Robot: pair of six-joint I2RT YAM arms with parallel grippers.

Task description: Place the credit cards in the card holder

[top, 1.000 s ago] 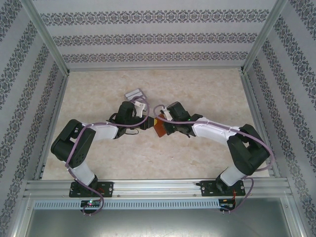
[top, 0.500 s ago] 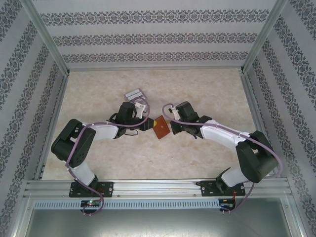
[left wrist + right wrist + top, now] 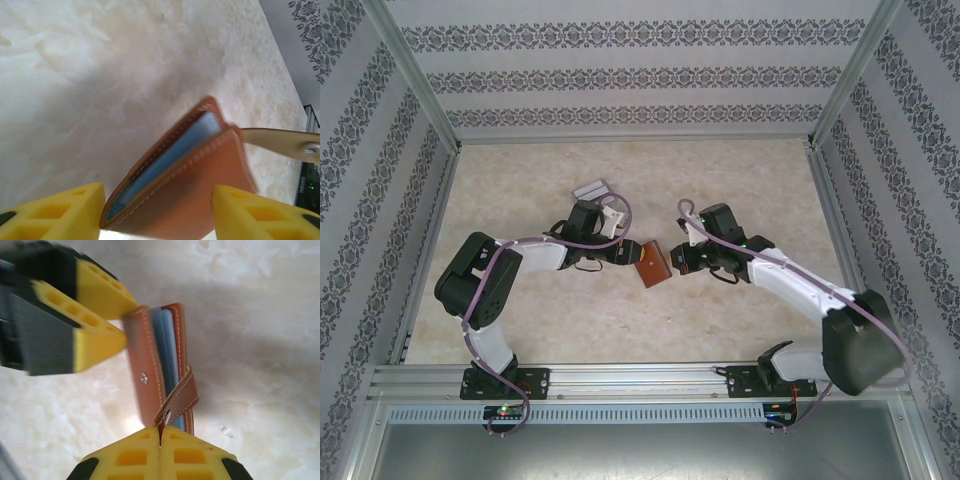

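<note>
The top camera looks down from behind; both wrist cameras share the card holder (image 3: 185, 180), close up.

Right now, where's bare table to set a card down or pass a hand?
Free: the far strip between the card stack and the back wall; the far right corner beyond the right arm; the near middle, between that arm and the left arm. Crowded: the centre, where the left gripper and right gripper meet at the wallet.

Pale marbled table (image 3: 750, 170) bears grey credit cards (image 3: 592, 188) toward its far side.
</note>
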